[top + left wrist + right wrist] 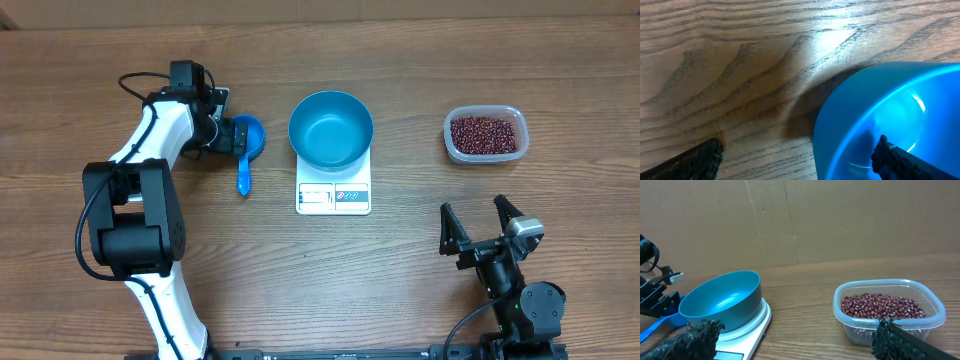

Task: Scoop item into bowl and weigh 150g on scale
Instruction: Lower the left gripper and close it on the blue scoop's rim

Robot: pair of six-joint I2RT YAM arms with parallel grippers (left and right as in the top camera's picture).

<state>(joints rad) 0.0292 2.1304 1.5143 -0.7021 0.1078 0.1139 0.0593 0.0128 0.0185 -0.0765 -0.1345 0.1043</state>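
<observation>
**At the scoop: left jaws spread, nothing clamped**

Left gripper (pixel 232 134) straddles the cup wall of the blue scoop (pixel 246 140), jaws wide apart. One finger (pixel 895 160) is inside the cup and the other is over the bare table (pixel 400 290). Just right of the scoop, the teal bowl (pixel 331 128) sits on the white scale (pixel 333 196). Farther right, the beans (pixel 485 134) lie in the clear tub (pixel 452 150). Right gripper (pixel 475 215) hovers well apart from the tub, jaws wide apart and holding nothing.
</observation>
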